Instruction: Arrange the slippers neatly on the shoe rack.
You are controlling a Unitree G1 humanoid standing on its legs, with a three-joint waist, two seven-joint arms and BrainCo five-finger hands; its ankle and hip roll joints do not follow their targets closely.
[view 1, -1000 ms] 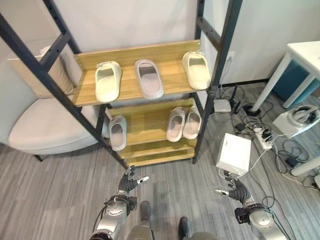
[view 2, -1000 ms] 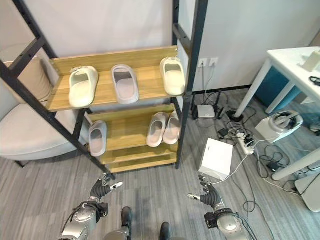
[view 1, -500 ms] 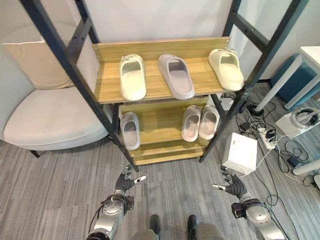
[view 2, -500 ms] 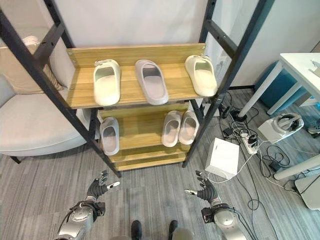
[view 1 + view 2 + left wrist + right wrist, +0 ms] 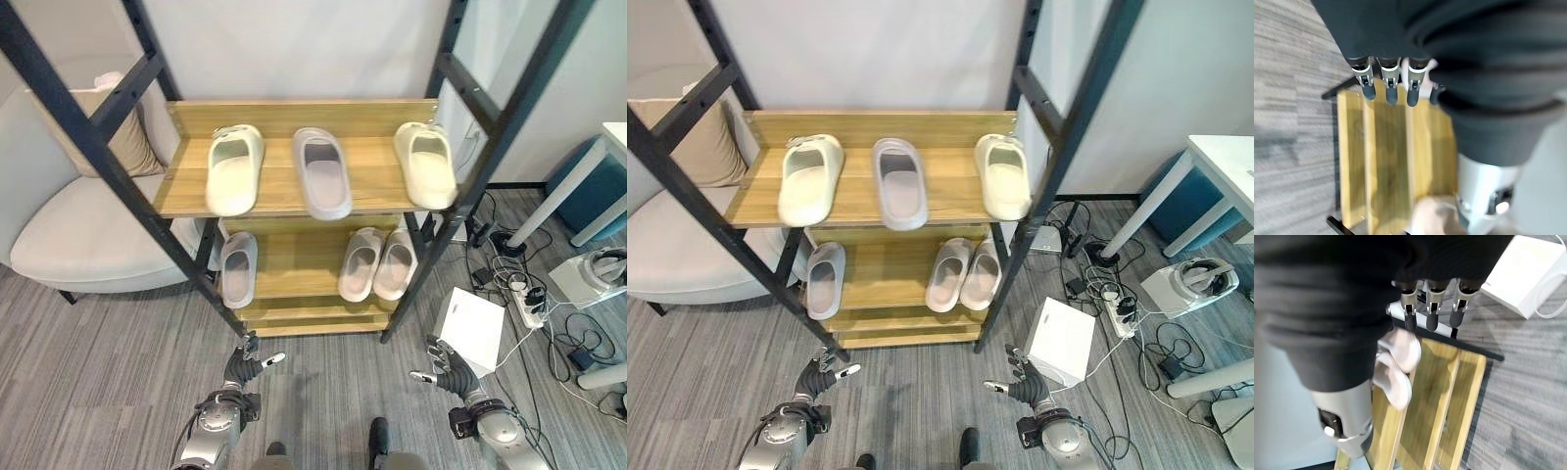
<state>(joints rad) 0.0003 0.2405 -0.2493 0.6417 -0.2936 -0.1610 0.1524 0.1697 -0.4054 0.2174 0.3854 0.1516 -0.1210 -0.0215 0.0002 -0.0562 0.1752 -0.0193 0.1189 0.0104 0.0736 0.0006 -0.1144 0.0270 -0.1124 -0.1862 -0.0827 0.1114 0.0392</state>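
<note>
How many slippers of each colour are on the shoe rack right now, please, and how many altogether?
Cream slippers, top shelf: 2 (left, right)
Grey slippers: 4 (top middle, lower left, lower pair and, side by side)
Total: 6, all on the shoe rack.

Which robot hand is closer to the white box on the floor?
The right hand: it hangs just in front of the flat white box on the grey floor. The left hand is far across, in front of the wooden shoe rack's left side.
</note>
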